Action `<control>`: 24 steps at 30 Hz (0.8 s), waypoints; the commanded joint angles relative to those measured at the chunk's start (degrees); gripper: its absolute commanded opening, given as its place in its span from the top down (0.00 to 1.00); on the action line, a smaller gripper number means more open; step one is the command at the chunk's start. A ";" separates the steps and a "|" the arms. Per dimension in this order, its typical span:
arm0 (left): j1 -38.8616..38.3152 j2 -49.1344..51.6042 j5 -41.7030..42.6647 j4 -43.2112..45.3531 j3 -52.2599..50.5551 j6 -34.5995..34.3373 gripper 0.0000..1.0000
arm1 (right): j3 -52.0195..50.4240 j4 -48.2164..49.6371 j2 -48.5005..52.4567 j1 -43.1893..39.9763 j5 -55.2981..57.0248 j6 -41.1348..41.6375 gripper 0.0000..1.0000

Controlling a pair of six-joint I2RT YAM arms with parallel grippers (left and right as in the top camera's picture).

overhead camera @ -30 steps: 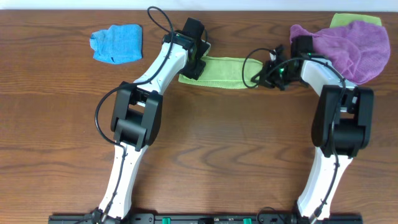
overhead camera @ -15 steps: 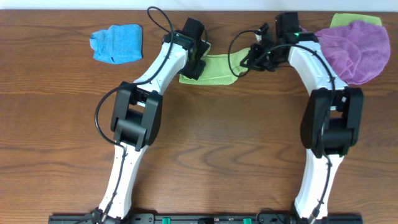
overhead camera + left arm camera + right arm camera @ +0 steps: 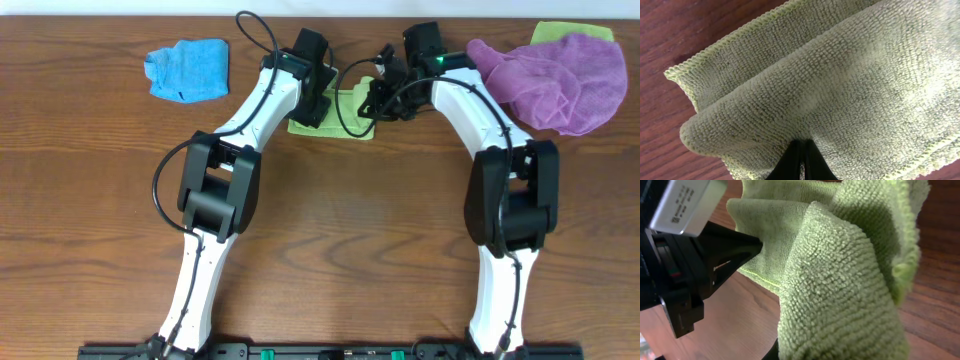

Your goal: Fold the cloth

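Grippers first: the left gripper [image 3: 801, 154] has its black fingers pressed together on a fold of the cloth [image 3: 840, 75], pressing down on two layers at the 6 o'clock edge of its own view. The right gripper [image 3: 378, 100] is clamped. I barely see its fingers in the wrist view, but the cloth [image 3: 840, 280] rises bunched straight out of them, so I judge it gripped.

From overhead, the two grippers sit close together, the right one at 3 o'clock of the left gripper [image 3: 316, 106], with the cloth [image 3: 345, 112] a short green patch between and beneath them, toward 12 o'clock on the table [image 3: 330, 230].

By my reckoning the fold is partly done. The cloth is already doubled, and the right end is raised and gathered beside the left end. What is left is laying that end flat, matching the hems, and letting go.

The left wrist view shows the stacked layers and stitched hem, which the overhead cannot. The right wrist view shows the lifted bulge and the left gripper [image 3: 732, 247] right against it. Only the overhead shows the blue cloth [image 3: 188, 68] at 10 o'clock and the purple cloth [image 3: 560, 80] at 2 o'clock, both well apart.
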 commanded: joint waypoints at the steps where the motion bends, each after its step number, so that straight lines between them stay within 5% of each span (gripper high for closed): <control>1: 0.31 0.85 2.54 -0.09 -0.11 -1.36 0.94 | 1.05 -0.48 0.66 1.03 0.94 -0.90 0.99; 24: 4.90 -22.16 7.37 -1.38 1.14 -2.38 0.94 | 1.05 1.07 0.66 3.87 3.10 -0.92 0.99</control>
